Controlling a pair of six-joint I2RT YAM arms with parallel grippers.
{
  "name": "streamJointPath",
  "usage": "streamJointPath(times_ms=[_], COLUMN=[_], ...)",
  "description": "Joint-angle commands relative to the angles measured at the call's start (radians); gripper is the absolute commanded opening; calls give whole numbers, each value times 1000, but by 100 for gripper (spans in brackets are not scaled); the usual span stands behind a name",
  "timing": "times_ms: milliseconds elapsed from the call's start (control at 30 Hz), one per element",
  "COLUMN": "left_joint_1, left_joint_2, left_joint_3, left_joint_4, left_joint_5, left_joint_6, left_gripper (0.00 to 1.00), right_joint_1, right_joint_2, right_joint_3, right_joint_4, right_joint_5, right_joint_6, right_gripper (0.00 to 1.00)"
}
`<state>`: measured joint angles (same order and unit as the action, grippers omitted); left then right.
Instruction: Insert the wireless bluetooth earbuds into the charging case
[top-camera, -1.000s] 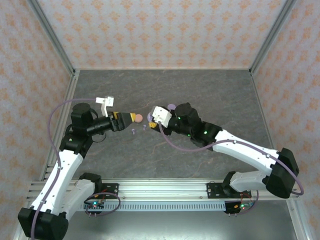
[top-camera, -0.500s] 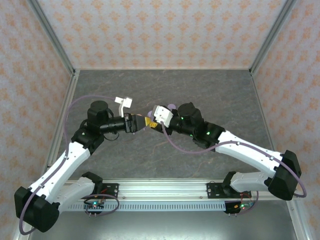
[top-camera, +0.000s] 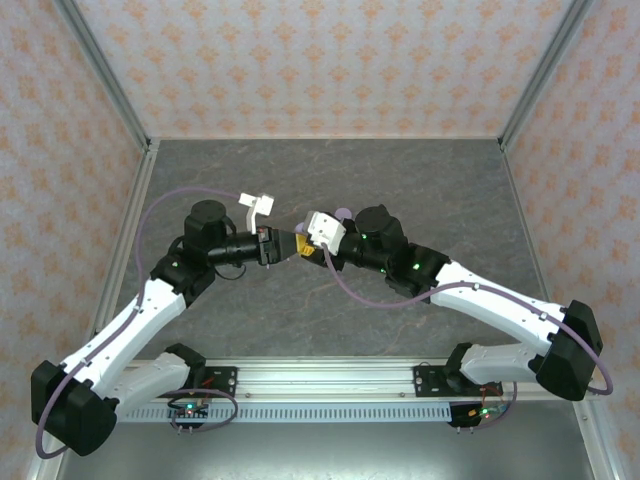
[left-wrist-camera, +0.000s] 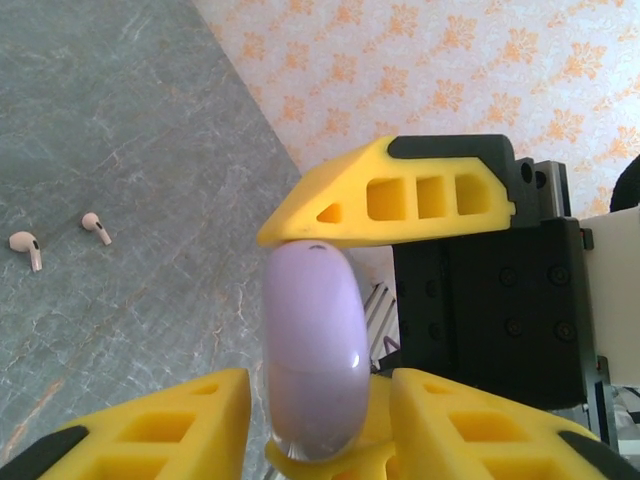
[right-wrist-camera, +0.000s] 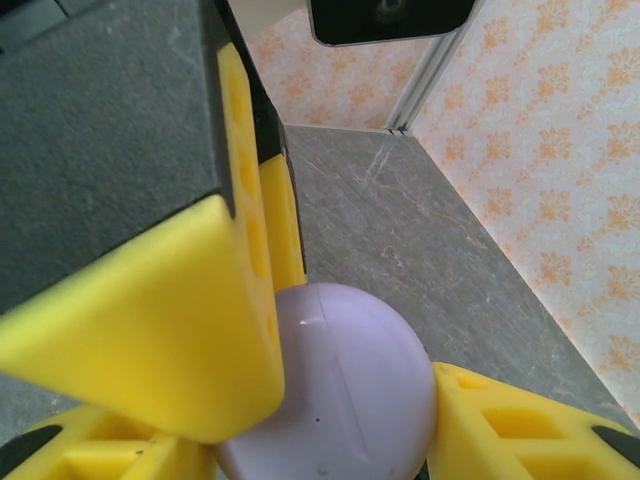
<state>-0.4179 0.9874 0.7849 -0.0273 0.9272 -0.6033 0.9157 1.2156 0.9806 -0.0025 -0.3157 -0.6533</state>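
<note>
Nearest, low in left wrist view: left end effector (left-wrist-camera: 318, 390) flanks the flat faces of the lavender charging case (left-wrist-camera: 312, 340), with slim gaps either side. Clamped or not, cannot tell. Right end effector (right-wrist-camera: 320, 420) pinches the case rim, top and bottom. Likely a handover, so get the left grip square and firm before the right lets go. Beyond, at far left, two pink earbuds (left-wrist-camera: 97, 228) lie loose on the tabletop (left-wrist-camera: 120, 120).

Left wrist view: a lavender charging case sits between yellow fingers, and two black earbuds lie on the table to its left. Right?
Not quite. The left wrist view shows the two earbuds are pale pink, not black. They do lie on the table left of the lavender charging case, which sits between yellow fingers.
</note>
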Motion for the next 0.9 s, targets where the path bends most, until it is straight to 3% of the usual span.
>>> streamJointPath(times_ms=[0, 267, 533, 733, 867], left_joint_1=[-11, -21, -26, -71, -133], left_joint_2=[5, 5, -35, -46, -56], left_joint_3=[33, 35, 36, 24, -3], left_joint_4=[43, 39, -42, -33, 41], left_joint_5=[-13, -28, -130, -179, -210], left_joint_6=[4, 17, 169, 400, 539], left_gripper=[37, 26, 17, 5, 0], right_joint_1=[3, 3, -16, -164, -250], right_joint_2=[2, 1, -105, -239, -250], right_joint_3=[22, 36, 7, -95, -139], right_joint_4=[19, -25, -132, -56, 53], right_joint_5=[-36, -12, 10, -189, -303], right_joint_6=[23, 49, 149, 404, 635], right_gripper=[50, 54, 81, 89, 84])
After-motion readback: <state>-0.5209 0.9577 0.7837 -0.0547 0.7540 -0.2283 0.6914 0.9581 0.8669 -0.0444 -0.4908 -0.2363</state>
